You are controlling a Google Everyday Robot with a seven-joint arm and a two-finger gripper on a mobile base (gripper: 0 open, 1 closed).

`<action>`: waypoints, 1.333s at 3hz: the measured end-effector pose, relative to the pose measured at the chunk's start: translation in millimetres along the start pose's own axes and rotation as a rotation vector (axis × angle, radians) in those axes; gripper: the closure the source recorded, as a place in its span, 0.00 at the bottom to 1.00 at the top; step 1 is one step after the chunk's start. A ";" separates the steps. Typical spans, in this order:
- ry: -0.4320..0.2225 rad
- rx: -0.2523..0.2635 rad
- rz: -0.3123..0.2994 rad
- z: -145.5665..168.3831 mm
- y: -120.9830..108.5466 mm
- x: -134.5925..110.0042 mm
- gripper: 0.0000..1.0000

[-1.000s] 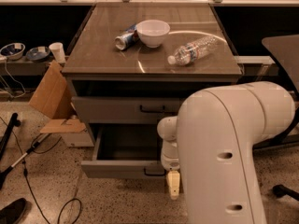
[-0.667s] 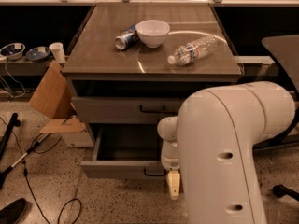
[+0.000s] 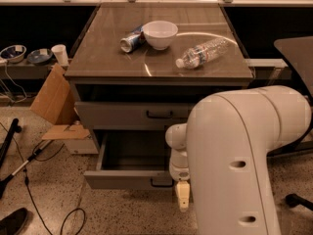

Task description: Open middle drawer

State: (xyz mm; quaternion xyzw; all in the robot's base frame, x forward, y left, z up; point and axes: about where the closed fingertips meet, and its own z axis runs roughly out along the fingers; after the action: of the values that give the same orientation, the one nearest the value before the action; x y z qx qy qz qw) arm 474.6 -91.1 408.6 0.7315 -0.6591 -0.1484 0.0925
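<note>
Nothing has moved: the middle drawer [image 3: 122, 179] stands open, seemingly done, with the end effector [image 3: 182, 196] at its 3 o'clock, grip unreadable.

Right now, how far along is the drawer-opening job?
Done: the middle drawer stands pulled well out, its dark interior exposed beneath the closed top drawer. In hand: the end effector hangs at the open drawer's front, just right of its handle; contact can't be judged. Left: likely only drawing the arm clear.
</note>
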 end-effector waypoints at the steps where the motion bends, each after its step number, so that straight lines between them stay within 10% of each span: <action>1: 0.002 -0.010 0.009 4.6 7.7 4.0 0.00; 4: 0.008 -0.032 0.031 12.4 22.8 13.3 0.00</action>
State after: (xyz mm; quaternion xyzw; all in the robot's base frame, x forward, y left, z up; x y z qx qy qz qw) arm 450.2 -106.2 403.2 0.7201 -0.6676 -0.1545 0.1090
